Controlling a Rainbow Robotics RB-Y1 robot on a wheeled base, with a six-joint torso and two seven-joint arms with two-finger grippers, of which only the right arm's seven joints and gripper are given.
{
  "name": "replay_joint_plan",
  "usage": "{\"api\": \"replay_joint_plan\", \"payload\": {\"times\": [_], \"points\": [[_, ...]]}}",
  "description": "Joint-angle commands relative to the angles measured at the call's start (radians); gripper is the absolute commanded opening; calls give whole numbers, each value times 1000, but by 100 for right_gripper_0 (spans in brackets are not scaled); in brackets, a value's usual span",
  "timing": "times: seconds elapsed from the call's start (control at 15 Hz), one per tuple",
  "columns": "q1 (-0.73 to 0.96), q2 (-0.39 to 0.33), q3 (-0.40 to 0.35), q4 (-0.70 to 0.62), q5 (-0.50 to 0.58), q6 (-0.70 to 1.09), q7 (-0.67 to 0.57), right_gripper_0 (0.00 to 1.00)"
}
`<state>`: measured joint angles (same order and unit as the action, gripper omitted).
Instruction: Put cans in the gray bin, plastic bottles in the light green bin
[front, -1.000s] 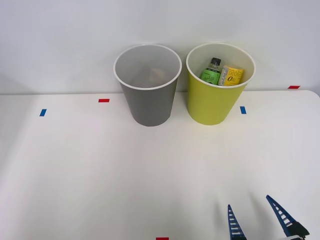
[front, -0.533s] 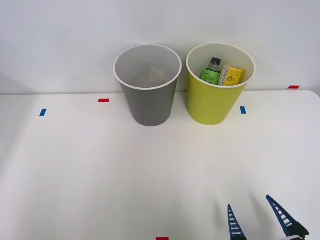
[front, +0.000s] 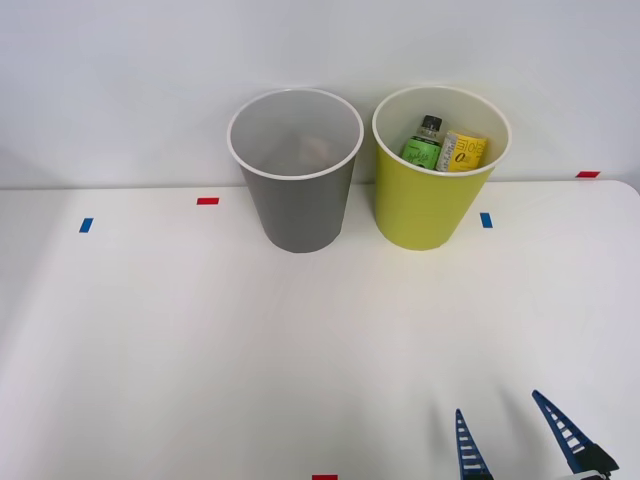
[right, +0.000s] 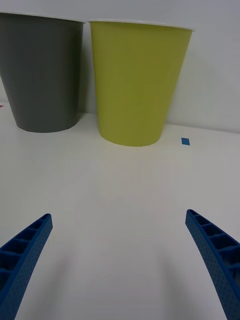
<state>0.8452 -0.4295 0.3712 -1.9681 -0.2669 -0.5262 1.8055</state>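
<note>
Two plastic bottles (front: 441, 148) sit sorted inside the light green bin (front: 425, 215), upper right.
The right claw (front: 515, 440) waits spread apart and empty, lower right.

Lower parts of the plastic bottles (front: 443, 150) hidden inside the light green bin (front: 428, 205); gray bin (front: 298, 205) contents indistinct.

The right gripper (right: 119, 265) hangs just above the white table (right: 120, 200), its two blue ribbed fingers (right: 25, 260) spread wide with nothing between them. Far across the table stand the gray bin (right: 42, 75) and the light green bin (right: 135, 85), side by side and upright, the green one to the right. A small blue tape mark (right: 185, 141) lies right of the green bin's base.
</note>
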Motion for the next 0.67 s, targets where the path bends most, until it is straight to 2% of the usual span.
{"api": "replay_joint_plan", "payload": {"times": [0.07, 0.67], "points": [[0, 0, 0, 0, 0, 0, 0, 92], [0, 0, 0, 0, 0, 0, 0, 92]]}}
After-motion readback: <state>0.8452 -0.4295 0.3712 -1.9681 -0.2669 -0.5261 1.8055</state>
